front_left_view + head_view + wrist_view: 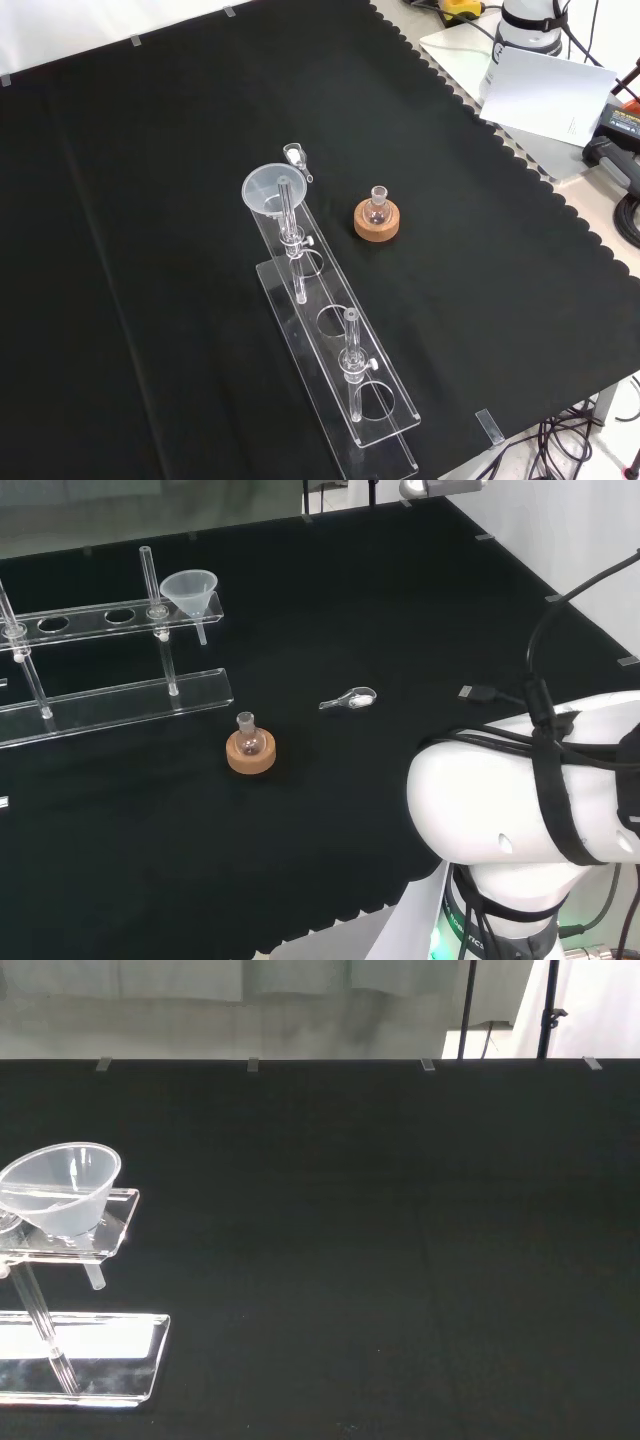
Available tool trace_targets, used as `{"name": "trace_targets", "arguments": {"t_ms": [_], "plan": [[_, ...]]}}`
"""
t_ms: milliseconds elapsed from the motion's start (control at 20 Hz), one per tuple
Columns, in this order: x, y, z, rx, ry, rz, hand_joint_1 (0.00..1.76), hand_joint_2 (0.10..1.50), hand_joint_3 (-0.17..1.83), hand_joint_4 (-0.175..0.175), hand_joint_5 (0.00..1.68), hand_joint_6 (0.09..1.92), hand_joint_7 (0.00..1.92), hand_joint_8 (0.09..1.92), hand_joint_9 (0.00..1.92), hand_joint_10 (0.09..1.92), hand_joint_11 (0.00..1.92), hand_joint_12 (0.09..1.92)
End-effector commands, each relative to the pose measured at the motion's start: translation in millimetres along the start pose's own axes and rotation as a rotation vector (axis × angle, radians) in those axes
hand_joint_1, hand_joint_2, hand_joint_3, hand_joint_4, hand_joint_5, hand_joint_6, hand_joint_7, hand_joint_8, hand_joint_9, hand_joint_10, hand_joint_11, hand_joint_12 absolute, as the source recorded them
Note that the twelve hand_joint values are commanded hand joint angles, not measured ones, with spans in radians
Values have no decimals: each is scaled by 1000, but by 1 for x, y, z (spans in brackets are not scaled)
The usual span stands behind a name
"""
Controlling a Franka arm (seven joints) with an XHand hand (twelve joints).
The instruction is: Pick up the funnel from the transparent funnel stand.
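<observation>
- Funnel point(190, 587) sits untouched in the end hole of the transparent funnel stand point(110, 695), cone up and stem hanging through the upper shelf, at the stand's end nearest the middle of the cloth point(400, 610).
- Near that end stand a small round-bottom flask point(247, 732) on its cork ring point(250, 754), and a small clear scoop point(350, 698).
- The hand's fingers: I cannot tell their state.
- Judged step: the approach, not yet a grasp.
- Next, the hand must reach the cone's rim, close round it and lift straight up so the stem clears the hole.
</observation>
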State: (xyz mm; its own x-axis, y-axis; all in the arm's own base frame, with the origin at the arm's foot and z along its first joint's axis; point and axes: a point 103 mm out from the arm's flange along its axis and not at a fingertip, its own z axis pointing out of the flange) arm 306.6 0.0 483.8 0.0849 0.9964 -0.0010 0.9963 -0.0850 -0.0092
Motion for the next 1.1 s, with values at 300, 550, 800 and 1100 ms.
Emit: {"name": "trace_targets", "arguments": {"t_ms": [300,550,800,1100], "plan": [[17,4,2,7,-117,-18,396,535,90,1,0,87,1,304,0,372,0,1239],[35,18,-4,-10,-190,-82,491,553,47,-9,0,87,0,368,0,450,0,1297],[53,39,7,12,-259,-138,631,554,23,25,0,87,14,489,0,418,0,1311],[73,62,25,134,-236,-199,633,558,9,19,0,87,0,87,0,87,0,854]]}}
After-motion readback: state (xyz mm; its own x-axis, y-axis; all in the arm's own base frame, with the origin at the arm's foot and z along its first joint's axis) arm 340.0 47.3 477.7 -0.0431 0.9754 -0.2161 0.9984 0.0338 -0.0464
